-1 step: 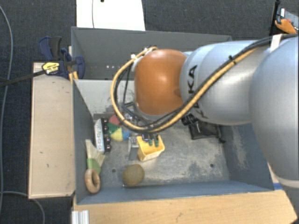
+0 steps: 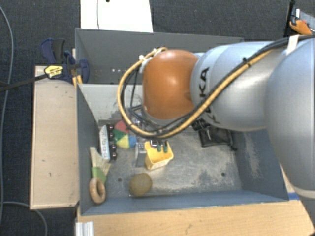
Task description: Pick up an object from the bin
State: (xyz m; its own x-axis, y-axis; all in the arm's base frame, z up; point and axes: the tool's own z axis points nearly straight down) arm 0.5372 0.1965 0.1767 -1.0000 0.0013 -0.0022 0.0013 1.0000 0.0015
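One yellow block point(image 2: 159, 157), one brown ball point(image 2: 141, 184) and one wooden ring point(image 2: 97, 191) are counted in the bin point(image 2: 206, 173). One black-and-white pack point(image 2: 107, 142), one many-coloured toy point(image 2: 123, 137) and one black object point(image 2: 215, 135) are also seen.

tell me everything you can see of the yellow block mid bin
The yellow block is small and boxy, bright yellow on top and paler on its front side; its material is unclear. It lies skewed on the bin floor near the middle, right under the end effector, which overlaps its top edge.
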